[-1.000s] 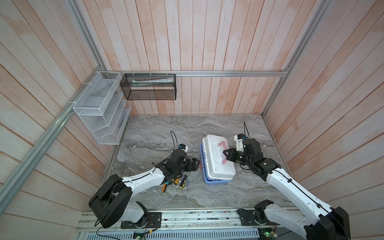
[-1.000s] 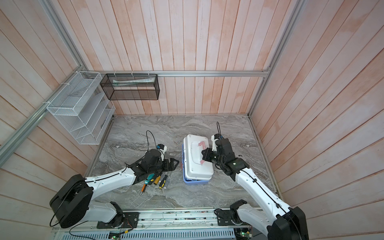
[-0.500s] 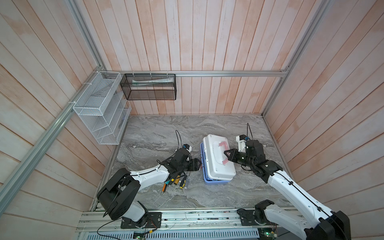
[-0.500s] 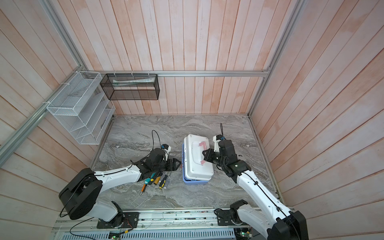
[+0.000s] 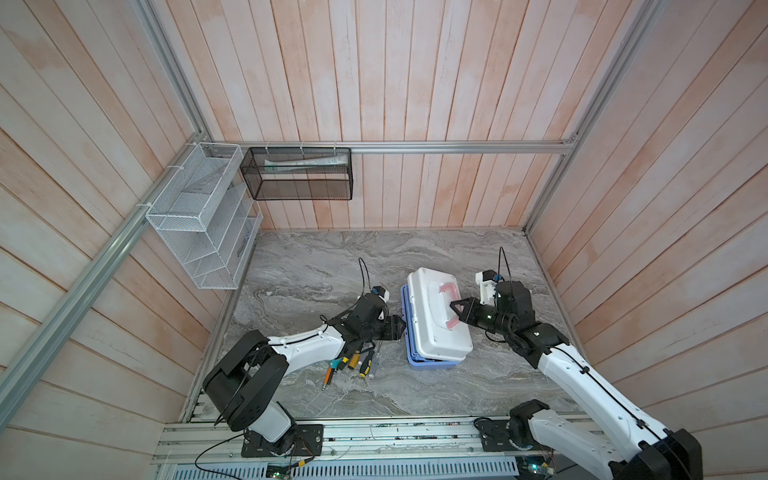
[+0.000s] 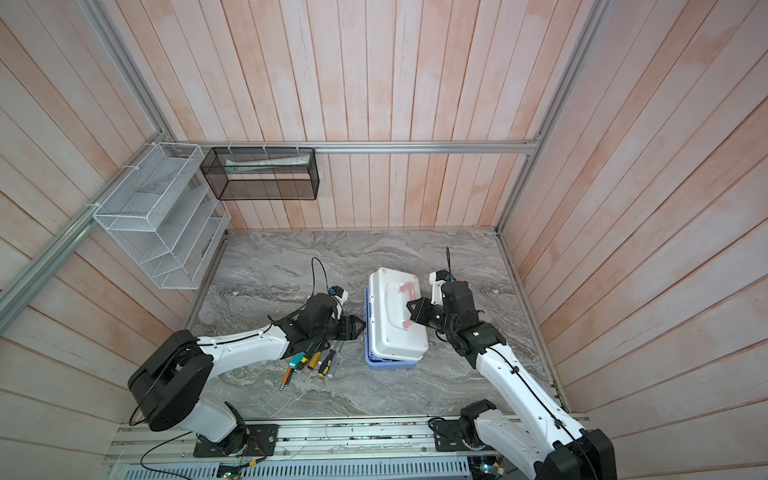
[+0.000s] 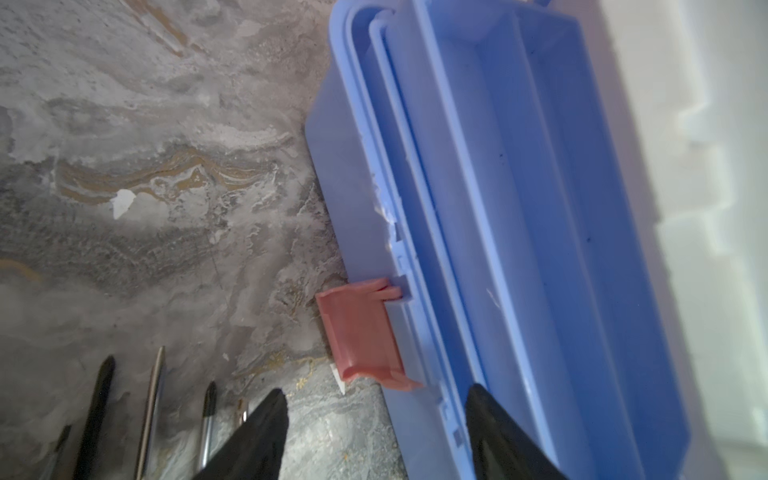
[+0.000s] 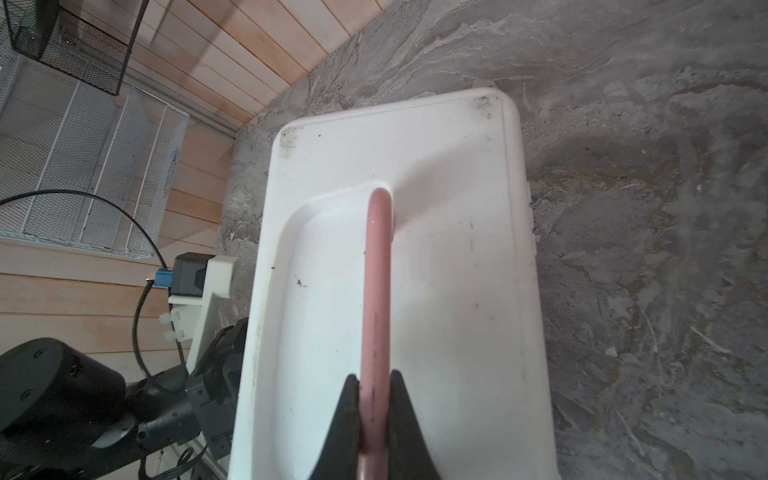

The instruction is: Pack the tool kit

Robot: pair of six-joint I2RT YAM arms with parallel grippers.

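A marble table [image 5: 316, 266] carries the tool kit [image 5: 432, 362] right of centre, its white lid [image 5: 432, 328] tilted open above the blue base [image 7: 361, 199]. The right gripper [image 8: 375, 374] clamps the pink handle [image 8: 376, 270]. The left gripper [image 7: 376, 390] has its fingers apart, astride the base's rim. Screwdrivers [image 5: 361, 359] lie just beside.

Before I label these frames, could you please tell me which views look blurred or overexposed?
Left wrist view: white lid blown out and soft, left end effector blurred. Right wrist view: pink handle and right end effector soft up close, tabletop sharper. Both top views: sharp, evenly lit.
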